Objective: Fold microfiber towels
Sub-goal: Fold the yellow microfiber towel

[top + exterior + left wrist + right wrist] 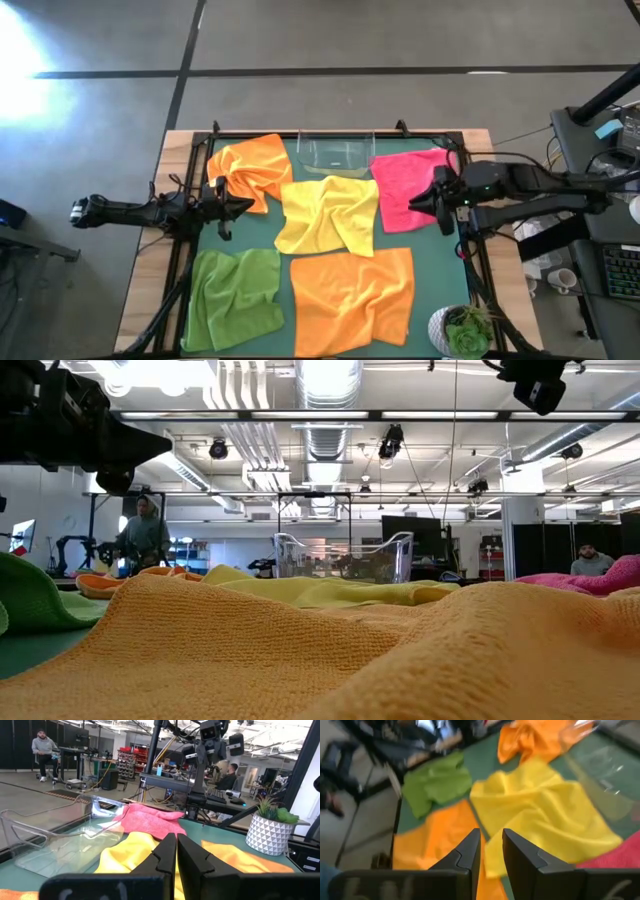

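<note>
The yellow towel point(328, 213) looks soft, light and floppy; pinch a corner. Left gripper point(238, 206) is clenched empty; right gripper point(413, 205) is slightly apart.

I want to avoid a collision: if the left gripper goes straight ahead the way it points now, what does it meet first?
Most likely the yellow towel. The left gripper, jaws nearly shut, points across the table toward it; the height above the cloth is unclear, so it may pass over.

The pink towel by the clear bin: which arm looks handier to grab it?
The right. Its gripper hangs over the pink towel edge; the left gripper sits across the table, near an orange towel.
</note>
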Robot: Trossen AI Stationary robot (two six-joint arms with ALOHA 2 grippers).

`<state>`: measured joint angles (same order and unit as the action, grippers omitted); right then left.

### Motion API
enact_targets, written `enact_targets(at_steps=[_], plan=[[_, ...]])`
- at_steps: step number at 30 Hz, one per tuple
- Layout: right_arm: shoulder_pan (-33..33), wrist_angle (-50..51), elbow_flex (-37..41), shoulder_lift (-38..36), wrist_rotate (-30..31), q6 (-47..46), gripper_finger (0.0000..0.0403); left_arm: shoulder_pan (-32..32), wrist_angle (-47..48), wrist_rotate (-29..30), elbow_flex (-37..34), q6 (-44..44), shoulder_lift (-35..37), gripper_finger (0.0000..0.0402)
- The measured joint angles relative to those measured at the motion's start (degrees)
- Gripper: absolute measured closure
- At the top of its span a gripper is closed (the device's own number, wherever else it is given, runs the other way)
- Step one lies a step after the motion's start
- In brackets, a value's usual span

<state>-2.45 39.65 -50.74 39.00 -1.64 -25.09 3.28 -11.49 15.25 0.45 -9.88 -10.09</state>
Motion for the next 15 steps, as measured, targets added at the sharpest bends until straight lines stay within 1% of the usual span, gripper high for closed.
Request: enact_targets(at_steps=[3,10,13,15], plan=[[-1.35,1.65,-0.54,1.23,-0.33,1.25,0.0330,0.01,-0.02,0.01,0.00,-0.27,0.11,0.0401],[-3.56,1.71,0.15,4.57,-0.36,1.84,0.0330,0.01,-0.05,0.02,-0.02,-0.30,0.11,0.0401],[-3.95,2.05,0.27,6.85,-0.47,2.41,0.0321,0.01,-0.07,0.00,-0.02,-0.30,0.11,0.0402],[-3.94,2.03,0.32,8.36,-1.76,2.46,0.0309,0.01,-0.44,0.02,-0.02,-0.32,0.09,0.0401]])
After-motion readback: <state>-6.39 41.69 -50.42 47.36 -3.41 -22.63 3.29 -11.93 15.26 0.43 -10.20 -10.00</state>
